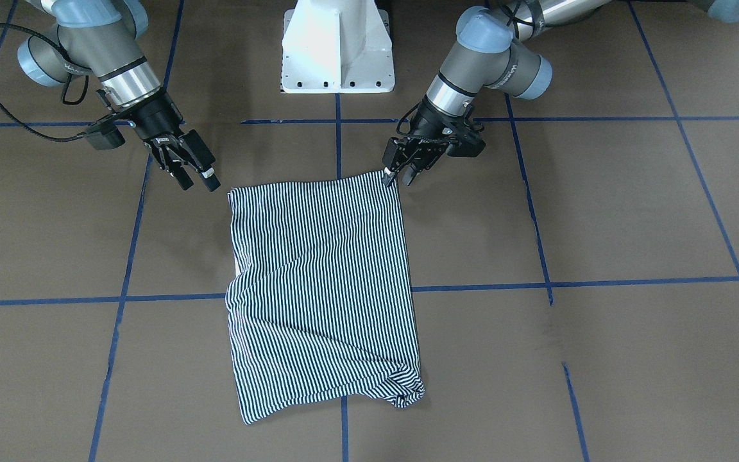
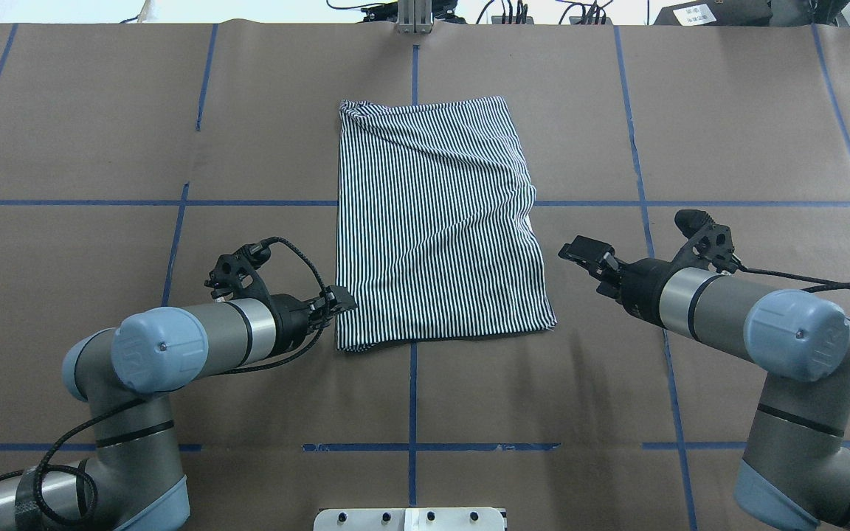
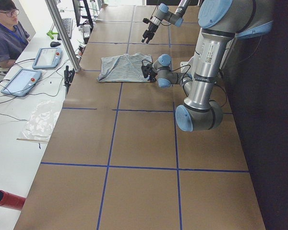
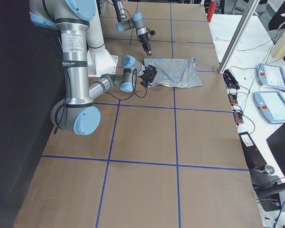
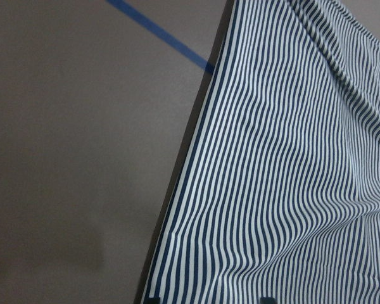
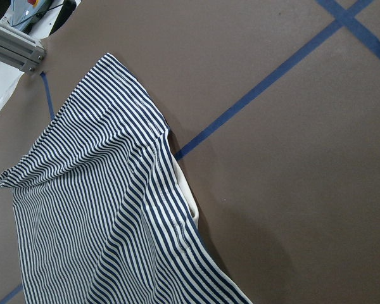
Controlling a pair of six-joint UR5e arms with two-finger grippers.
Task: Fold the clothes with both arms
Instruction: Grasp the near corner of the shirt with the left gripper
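A navy-and-white striped shirt (image 1: 321, 282) lies folded into a neat oblong in the middle of the brown bench (image 1: 632, 205). It lies across a blue tape line (image 1: 485, 287). A small white bit (image 6: 185, 190) peeks out from under one side edge.

The left arm's black gripper (image 1: 396, 179) is right at the shirt corner nearest the robot. Its two fingers look a little apart, but the view there is tight and I can't be sure they touch the cloth.

The right arm's black gripper (image 1: 199, 185) hangs near the other close corner. It does not touch the shirt, and its fingers are spread apart.
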